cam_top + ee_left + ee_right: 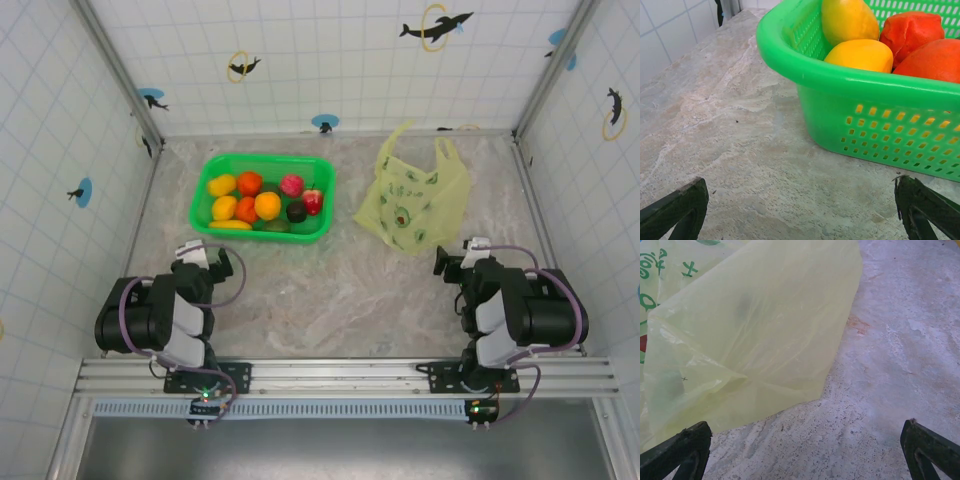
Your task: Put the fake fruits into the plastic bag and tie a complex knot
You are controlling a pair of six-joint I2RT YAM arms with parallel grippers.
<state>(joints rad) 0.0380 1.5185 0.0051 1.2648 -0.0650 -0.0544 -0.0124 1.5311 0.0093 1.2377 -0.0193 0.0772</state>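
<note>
Plainly, the slippery part lies ahead: the plastic bag (412, 205) lies collapsed flat on the stone-patterned table (330, 290), to the right of the green tray (268, 159) and apart from it. Its mouth may not gape when a fruit arrives, and a pinch on one thin layer could drag the whole bag instead of opening it. The fake fruits (262, 205) sit heaped together in the tray, glossy and rounded, so a finger may skid off one or nudge its neighbours. The left gripper (208, 258) hangs near the tray's near corner, jaws spread wide and empty; the right gripper (455, 262) hovers by the bag's near edge, likewise spread and holding nothing. The bag is translucent pale yellow-green film, creased, with green print. The tray is rigid, with a perforated wall and a smooth rolled rim. The tabletop looks rough and mottled.
</note>
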